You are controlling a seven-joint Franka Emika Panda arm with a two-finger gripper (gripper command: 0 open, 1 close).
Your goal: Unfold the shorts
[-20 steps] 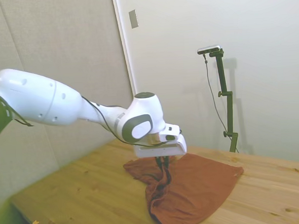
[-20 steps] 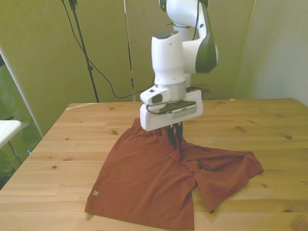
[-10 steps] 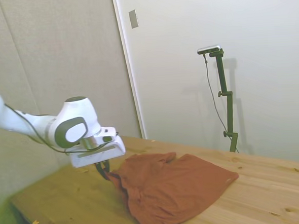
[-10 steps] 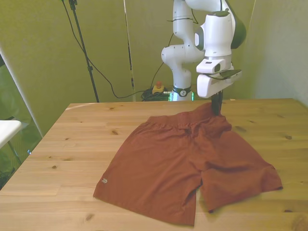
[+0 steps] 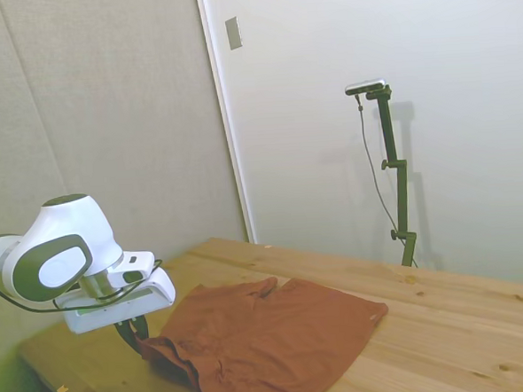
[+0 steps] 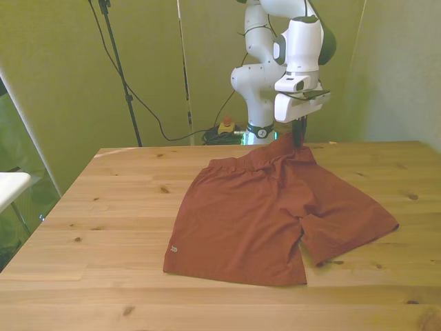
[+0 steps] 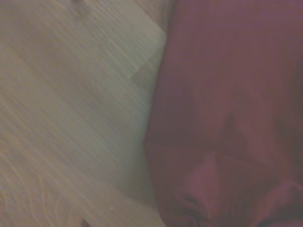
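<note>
Shorts (image 6: 262, 214) of soft rust-red fabric, spread nearly flat on the wooden table (image 6: 103, 207) — both legs open toward the near edge, waistband toward the far edge, a small pale logo at one hem. Gripper (image 6: 298, 136) closed on the waistband corner at the front view's right, lifting it into a small peak off the planks; creases run down from the pinch. Black cables hang against the wall behind the table. Wrist view — blurred red cloth (image 7: 227, 118) beside pale wood grain.
</note>
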